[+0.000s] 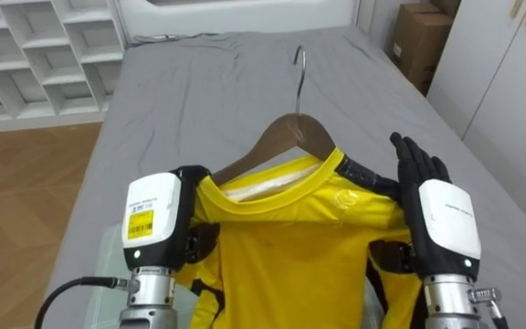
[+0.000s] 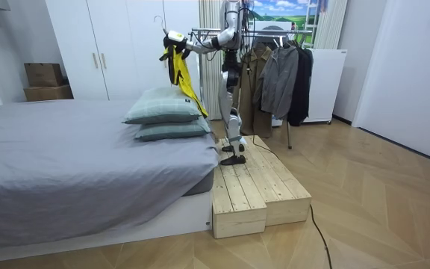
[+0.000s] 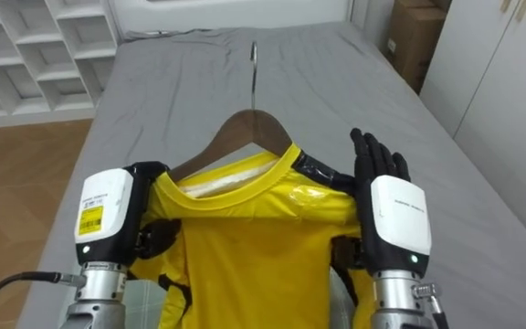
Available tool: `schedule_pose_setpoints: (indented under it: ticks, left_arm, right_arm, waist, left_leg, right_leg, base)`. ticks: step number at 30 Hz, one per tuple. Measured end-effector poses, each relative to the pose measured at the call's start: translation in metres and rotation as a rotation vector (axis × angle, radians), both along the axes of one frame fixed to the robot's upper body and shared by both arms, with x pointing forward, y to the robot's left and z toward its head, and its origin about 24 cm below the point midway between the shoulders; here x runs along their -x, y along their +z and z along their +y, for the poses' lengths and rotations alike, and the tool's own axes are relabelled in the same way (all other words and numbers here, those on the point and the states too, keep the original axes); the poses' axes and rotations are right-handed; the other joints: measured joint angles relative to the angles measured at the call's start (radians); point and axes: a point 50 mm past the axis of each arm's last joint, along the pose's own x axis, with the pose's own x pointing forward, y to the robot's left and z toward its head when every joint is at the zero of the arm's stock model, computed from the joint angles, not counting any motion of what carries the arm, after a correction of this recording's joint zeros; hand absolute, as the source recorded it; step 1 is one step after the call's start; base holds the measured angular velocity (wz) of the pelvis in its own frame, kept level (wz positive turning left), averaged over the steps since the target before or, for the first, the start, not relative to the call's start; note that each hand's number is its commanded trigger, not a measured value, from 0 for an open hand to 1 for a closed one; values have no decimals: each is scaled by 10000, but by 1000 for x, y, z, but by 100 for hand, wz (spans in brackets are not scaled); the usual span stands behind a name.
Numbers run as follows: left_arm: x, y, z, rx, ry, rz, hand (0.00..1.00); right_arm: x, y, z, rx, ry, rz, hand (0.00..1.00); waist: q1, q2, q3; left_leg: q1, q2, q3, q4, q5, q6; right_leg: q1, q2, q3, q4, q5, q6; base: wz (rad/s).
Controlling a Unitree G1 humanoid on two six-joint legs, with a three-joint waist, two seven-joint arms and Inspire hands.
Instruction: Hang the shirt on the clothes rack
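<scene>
Yellow T-shirt with black trim [image 1: 290, 247], already threaded onto a brown wooden hanger [image 1: 286, 132] with a thin metal hook [image 1: 300, 68], is held up at the centre of the eye views between the humanoid robot's two hands, above a grey-sheeted bed [image 1: 199, 91]. The dressing of the hanger appears done or nearly so, though the hanger's arm at frame left seems to lie bare above the cloth; the step in hand looks like the lift and carry. The next move would likely call for turning toward the metal clothes rack [image 2: 275, 30] of dark garments standing behind the robot, right of it in the room view, and setting the hook over the rail without letting the shirt slip. The left hand [image 1: 153, 219], lower left of frame, sits against the shirt's shoulder, and whether it grips cannot be told. The right hand [image 1: 446, 215], lower right, holds the cloth with its thumb, its black fingers [image 1: 416, 164] straight and pointing upward beside the other shoulder. The robot stands upright on a pale wooden platform [image 2: 252, 187] at the bed's end, arms raised.
</scene>
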Motion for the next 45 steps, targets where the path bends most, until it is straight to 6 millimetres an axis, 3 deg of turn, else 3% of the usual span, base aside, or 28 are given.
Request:
schedule_pose_setpoints:
  ticks: [5,45]
  left_arm:
    - [0,3,-4,-239,-263,-30,100]
    - [1,3,-9,-662,-482,-94,100]
  right_arm:
    - [-1,7,3,-75,244,-232,0]
    - [-4,4,13,-49,683,279,0]
  waist:
    - [3,-22,3]
    - [63,-230,83]
  left_leg:
    - [-16,-4,-35,13,0,0]
    - [-6,-43,-279,-127,1,1]
  right_leg:
    - [-10,-3,1,2,0,0]
    - [14,-18,-236,-11,1,-1]
  base:
    - [1]
    - [1]
